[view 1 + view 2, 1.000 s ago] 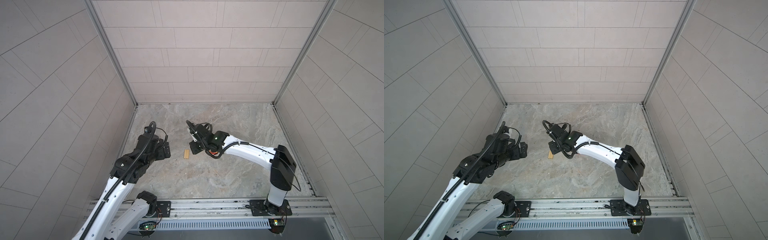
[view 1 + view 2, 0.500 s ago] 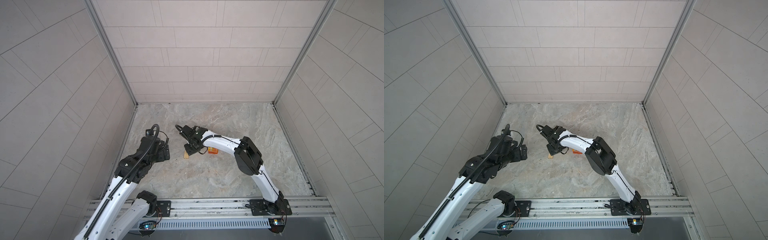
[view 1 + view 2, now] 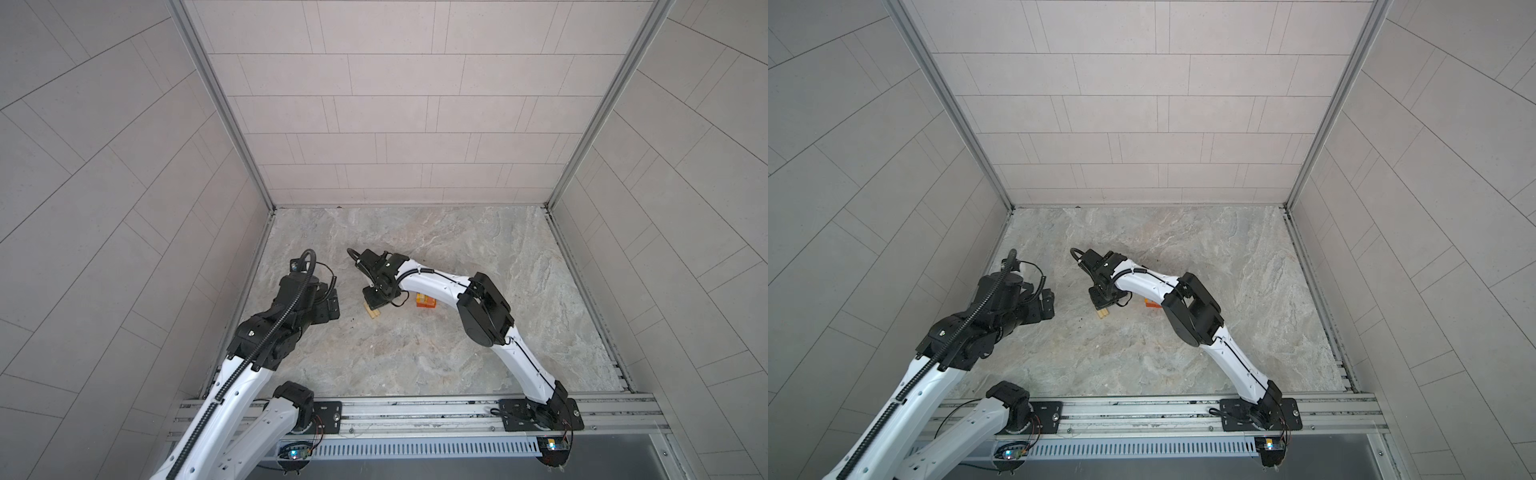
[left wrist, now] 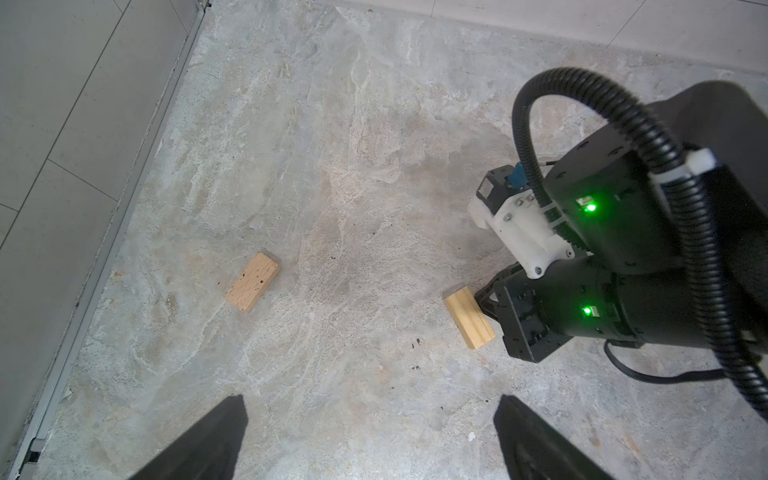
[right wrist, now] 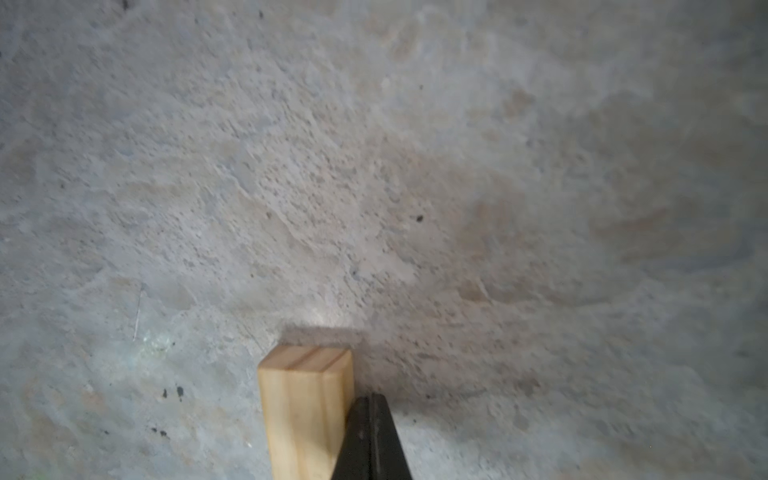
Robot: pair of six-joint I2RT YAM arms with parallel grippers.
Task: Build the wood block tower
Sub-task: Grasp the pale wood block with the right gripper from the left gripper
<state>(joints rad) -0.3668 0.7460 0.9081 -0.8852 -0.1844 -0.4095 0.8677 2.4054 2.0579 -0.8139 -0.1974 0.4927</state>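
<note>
Pincer jaws of the right pincer (image 5: 370,436) are pressed together with nothing held, their tip set against the side of a tan block (image 5: 305,411) lying flat on the bench (image 3: 415,353). A second tan block (image 4: 252,281) is seen well apart, and an orange block (image 3: 427,300) lies beside the right arm. No tower is seen, so nearly all stacking is judged left; the left pincer (image 4: 370,444) is spread and empty.
</note>
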